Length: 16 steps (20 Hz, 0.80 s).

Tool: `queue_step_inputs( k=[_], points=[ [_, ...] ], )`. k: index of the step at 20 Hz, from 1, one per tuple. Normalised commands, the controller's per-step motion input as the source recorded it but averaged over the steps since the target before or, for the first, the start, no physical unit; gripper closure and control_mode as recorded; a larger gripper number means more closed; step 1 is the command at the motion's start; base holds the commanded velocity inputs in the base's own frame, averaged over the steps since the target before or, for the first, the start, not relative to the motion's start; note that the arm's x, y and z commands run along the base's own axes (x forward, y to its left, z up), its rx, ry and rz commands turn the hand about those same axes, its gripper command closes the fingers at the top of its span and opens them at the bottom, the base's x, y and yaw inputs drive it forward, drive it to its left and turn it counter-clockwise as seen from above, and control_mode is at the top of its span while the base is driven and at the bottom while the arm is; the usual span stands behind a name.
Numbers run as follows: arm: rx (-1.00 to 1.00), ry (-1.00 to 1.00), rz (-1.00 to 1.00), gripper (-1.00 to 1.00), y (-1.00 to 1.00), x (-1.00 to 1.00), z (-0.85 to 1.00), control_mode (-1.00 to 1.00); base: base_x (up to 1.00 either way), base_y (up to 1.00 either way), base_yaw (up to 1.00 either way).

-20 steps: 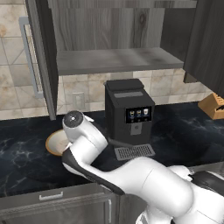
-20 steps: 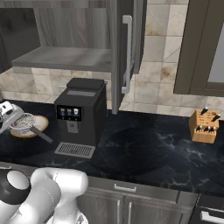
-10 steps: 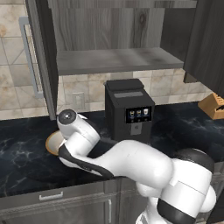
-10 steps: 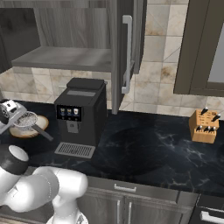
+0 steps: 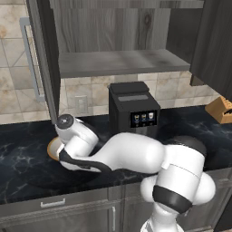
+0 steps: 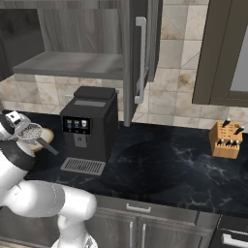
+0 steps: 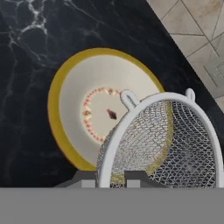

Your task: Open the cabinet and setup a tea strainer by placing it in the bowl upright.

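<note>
Mesh filled the lower right of the hand view, where the tea strainer (image 7: 162, 140) hung tilted over the near right part of the bowl (image 7: 72, 109), its white ring overlapping the bowl's yellow rim; whether the two touched could not be told. The gripper (image 7: 110, 177) was closed tight on the tea strainer, its dark tips showing just under the ring. The bowl sat on the black marbled worktop (image 6: 169, 164) close to the tiled back wall, toward the worktop's left end, left of the black coffee machine (image 6: 89, 128). From the right base view the tea strainer (image 6: 30, 131) stood just above the bowl (image 6: 44, 138), a thin dark handle slanting down from it. The cabinet (image 5: 118, 41) above was open, its door (image 5: 43, 59) swung out with a silver bar handle, the shelf bare. A wooden knife block (image 6: 226, 139) stood near the worktop's right end.
</note>
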Motion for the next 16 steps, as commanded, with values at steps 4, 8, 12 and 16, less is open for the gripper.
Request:
queue_step_inputs(
  k=[4,8,12,16],
  points=[
    [0.00,0.02,0.00,1.00,0.32,0.30,-0.07,-1.00,0.00,0.00,0.00],
    [0.00,0.01,0.00,1.00,0.27,0.29,-0.12,-1.00,0.00,0.00,0.00],
    [0.00,0.03,0.00,1.00,0.16,0.28,-0.24,-1.00,0.00,0.00,0.00],
    [0.00,0.04,0.00,1.00,0.06,0.24,-0.31,-1.00,0.00,0.00,0.00]
  ],
)
